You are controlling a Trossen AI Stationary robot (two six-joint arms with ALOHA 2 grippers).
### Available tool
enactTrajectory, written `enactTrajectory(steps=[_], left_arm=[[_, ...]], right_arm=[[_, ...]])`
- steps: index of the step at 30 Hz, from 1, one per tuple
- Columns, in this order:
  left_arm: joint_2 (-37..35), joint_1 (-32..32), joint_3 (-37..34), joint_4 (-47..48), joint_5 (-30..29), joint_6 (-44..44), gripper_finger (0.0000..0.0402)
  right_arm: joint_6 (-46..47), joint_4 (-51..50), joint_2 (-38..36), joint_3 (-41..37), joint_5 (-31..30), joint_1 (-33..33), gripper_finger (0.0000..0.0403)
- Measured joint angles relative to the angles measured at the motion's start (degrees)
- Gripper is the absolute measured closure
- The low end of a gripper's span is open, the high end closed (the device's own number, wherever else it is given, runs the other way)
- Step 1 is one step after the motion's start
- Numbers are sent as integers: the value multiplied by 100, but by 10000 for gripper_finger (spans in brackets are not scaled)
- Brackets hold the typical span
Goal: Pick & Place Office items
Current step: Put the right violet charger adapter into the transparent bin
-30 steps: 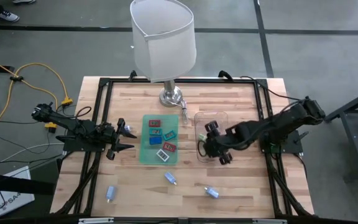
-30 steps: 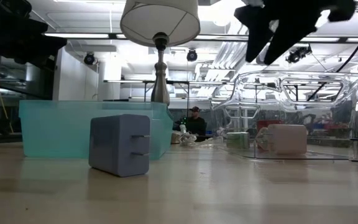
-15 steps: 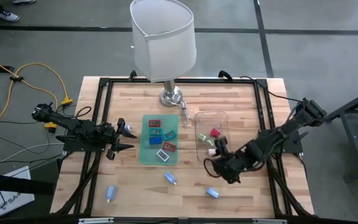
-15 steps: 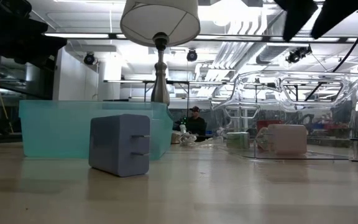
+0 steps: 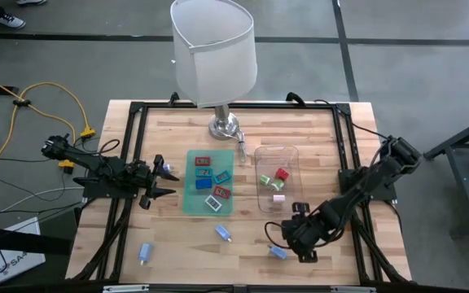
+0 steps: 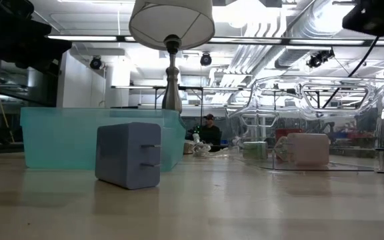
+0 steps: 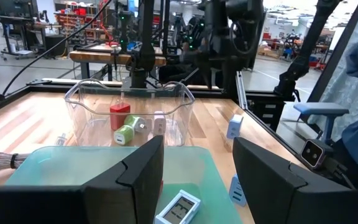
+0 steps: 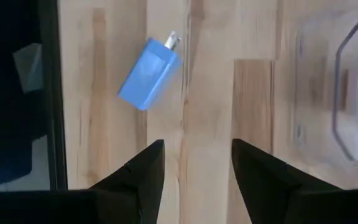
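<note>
Since the earlier frames we see the right claw (image 5: 293, 238) has swung away from the clear tray (image 5: 276, 153) toward the near edge of the worktop (image 5: 316, 138), while nothing else has shifted.

Going left to right: the left claw (image 5: 163, 181) waits at the left side, jaws apart and empty. A light blue charger (image 5: 145, 253) lies near the left front corner. The green mat (image 5: 192, 195) carries six flat pieces (image 5: 212, 183). Another blue piece (image 5: 223, 233) lies just nearer than the mat. The tray holds four items: one red, two green and one pink.

The right claw hovers, jaws parted and empty, beside a blue plug (image 8: 148, 73) at the near right. We judge the job under way: four pieces in the tray, three chargers loose.
</note>
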State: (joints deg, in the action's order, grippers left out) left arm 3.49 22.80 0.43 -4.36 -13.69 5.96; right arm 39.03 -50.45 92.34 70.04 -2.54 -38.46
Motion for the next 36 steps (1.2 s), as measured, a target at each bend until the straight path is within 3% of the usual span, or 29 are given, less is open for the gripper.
enactTrajectory(steps=[9, 15, 20, 27, 31, 36], left_arm=[[0, -1, 0, 0, 1, -2, 216], [0, 0, 0, 0, 0, 0, 216], [0, -2, 0, 0, 0, 0, 216], [0, -1, 0, 0, 0, -1, 216], [2, -1, 0, 0, 0, -1, 216], [0, 0, 0, 0, 0, -2, 216]], right_arm=[[892, 820, 326, -3, -76, 118, 230], [698, 1173, 371, 16, -319, 223, 230], [121, 730, 383, 570, -825, 210, 230], [100, -1112, 1073, 2307, -1201, 204, 230], [748, -1736, 1469, 2856, -864, 196, 230], [1511, -1943, 1771, 2955, 354, 258, 231]])
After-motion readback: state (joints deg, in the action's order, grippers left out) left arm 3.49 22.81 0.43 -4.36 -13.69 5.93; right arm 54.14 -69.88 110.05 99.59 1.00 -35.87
